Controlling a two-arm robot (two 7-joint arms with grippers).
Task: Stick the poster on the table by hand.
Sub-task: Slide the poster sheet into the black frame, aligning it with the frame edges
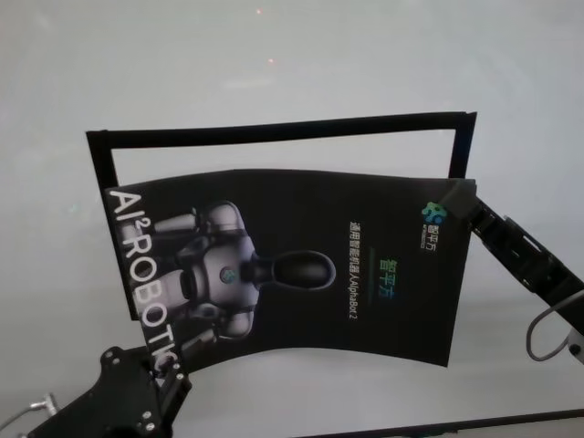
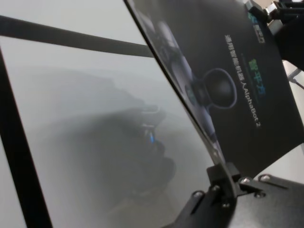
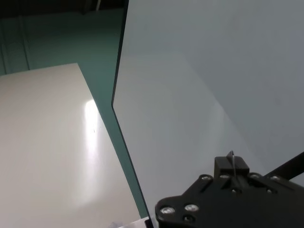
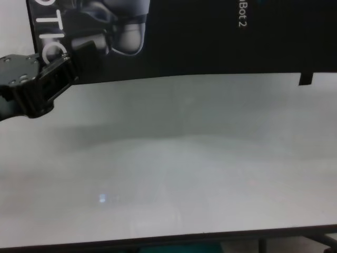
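Black poster (image 1: 301,265) bowed above pale table (image 1: 274,91), near left corner pinched in left gripper (image 1: 162,372), far right corner clamped in right gripper (image 1: 456,203), black strip frame (image 1: 274,130) flat on table behind

— Where's the poster (image 1: 301,265) for you?
— Above the table (image 1: 274,91), before the strip frame (image 1: 283,132).
— And your grippers?
— Left gripper (image 1: 162,363) at its near left corner, right gripper (image 1: 456,205) at the far right corner.
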